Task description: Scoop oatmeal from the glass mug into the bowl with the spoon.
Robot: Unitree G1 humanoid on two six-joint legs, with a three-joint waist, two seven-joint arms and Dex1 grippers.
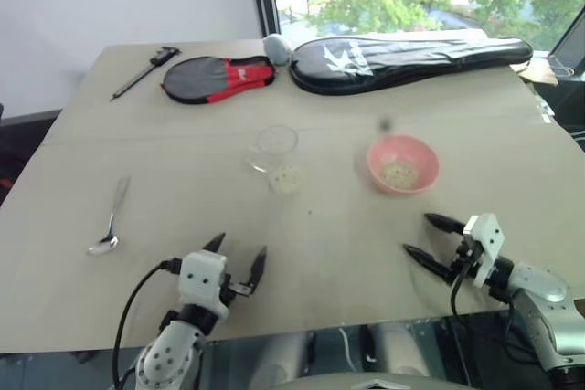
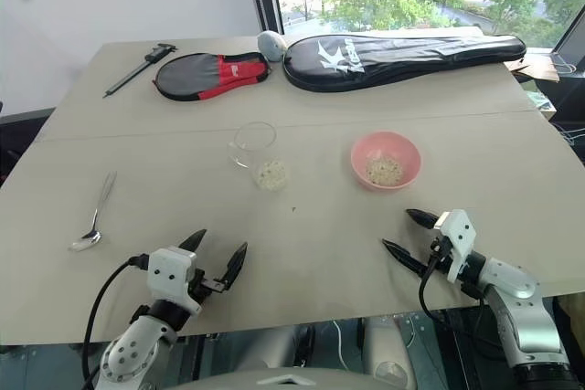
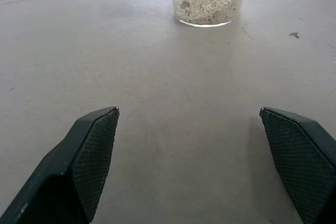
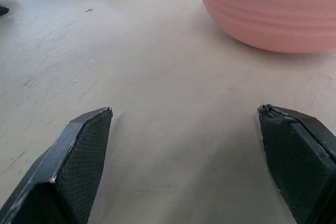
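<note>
On the beige table [image 2: 512,171], we see the glass mug [image 2: 256,154] standing near the middle, with oatmeal [image 2: 271,173] settled in its bottom. The pink bowl [image 2: 386,160] sits to its right, apart from it, and already holds a small heap of flakes. The spoon [image 2: 93,216] lies flat well off to the left, its oval end toward the near edge and nothing touching it.

Our left gripper [image 2: 213,261] hovers low over the near edge with its two black fingers spread wide and empty; in its wrist view the mug stands straight ahead between the pads. Our right gripper [image 2: 408,234] is likewise spread wide and holds nothing, pointing toward the bowl, whose pink wall looms close in its wrist view.

We judge that this layout suits a split of work: the spoon lies on the left arm's side, so that hand would fetch it, while the right hand is placed to steady the bowl or mug. No scoop is under way now, since the spoon is not yet grasped.

At the far edge lie a black racket bag [image 2: 402,50], a red and black paddle case [image 2: 203,75] and a dark caliper [image 2: 139,68], all well clear of the work.
</note>
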